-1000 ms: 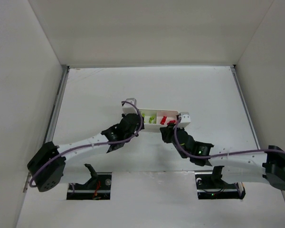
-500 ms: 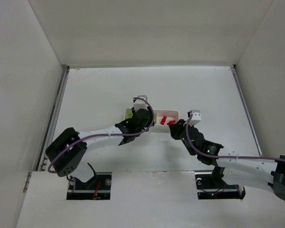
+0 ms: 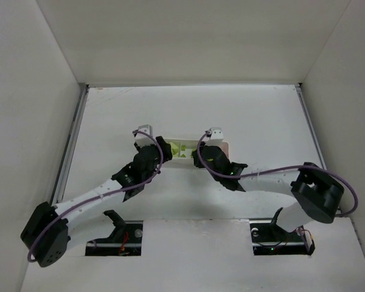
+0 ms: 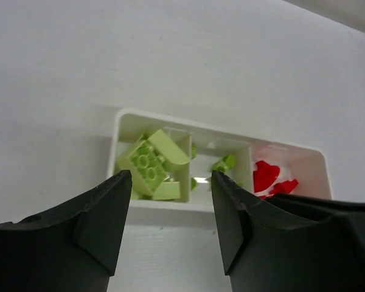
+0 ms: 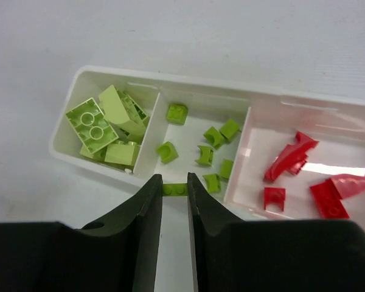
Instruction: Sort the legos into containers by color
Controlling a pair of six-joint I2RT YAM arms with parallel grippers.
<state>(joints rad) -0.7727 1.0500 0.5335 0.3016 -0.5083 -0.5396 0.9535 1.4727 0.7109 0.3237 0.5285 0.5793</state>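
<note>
The white tray (image 5: 91, 165) has three compartments. The left one holds pale green legos (image 5: 91, 128), the middle one small lime green legos (image 5: 207, 155), and the right one red legos (image 5: 289, 159). My right gripper (image 5: 174, 190) is shut on a small lime green lego (image 5: 174, 189) at the tray's near wall, in front of the middle compartment. My left gripper (image 4: 170, 182) is open and empty, just short of the tray's (image 4: 152, 204) left end. In the top view the tray's right end shows beyond the right gripper (image 3: 199, 158).
White walls enclose the white table on three sides. A metal rail (image 3: 73, 134) runs along the table's left edge. No loose legos show on the table around the tray.
My left gripper has swung left, off the tray's middle to its left end. My right gripper has moved left from the tray's right end to the middle compartment's front.
</note>
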